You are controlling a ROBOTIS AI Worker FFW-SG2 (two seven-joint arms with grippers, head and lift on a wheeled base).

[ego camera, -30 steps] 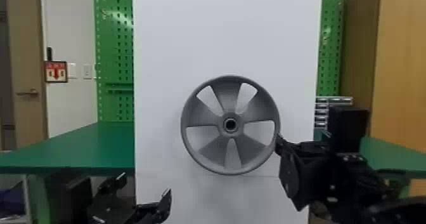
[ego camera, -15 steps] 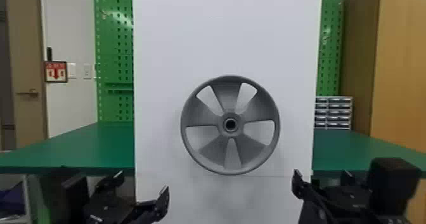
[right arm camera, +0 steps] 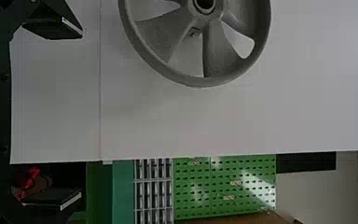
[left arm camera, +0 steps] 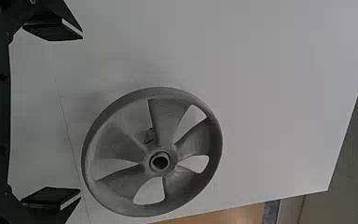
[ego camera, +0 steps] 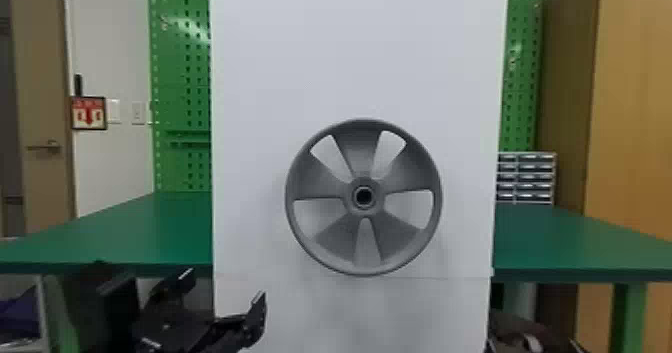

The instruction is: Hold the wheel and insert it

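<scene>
Left gripper (ego camera: 225,287) low on the left, jaws open, nothing between them; wheel (ego camera: 335,232) lies ahead of it, up and to the right, well apart. Wheel is on the white panel (ego camera: 360,57), upright, flat face toward the robot, hub bore (ego camera: 363,196) pointing out at it. It's round, so no long axis across the face; axle line runs roughly square to the panel. Right gripper (right arm camera: 81,113) is open and unloaded too, wheel ahead of it and off to its left, not touching. Can't tell which hand is nearer. Wheel looks to be on its mount, likely late in the task, but full seating can't be confirmed. Any further push would need to go straight along the bore; a one-sided push could tilt it.
</scene>
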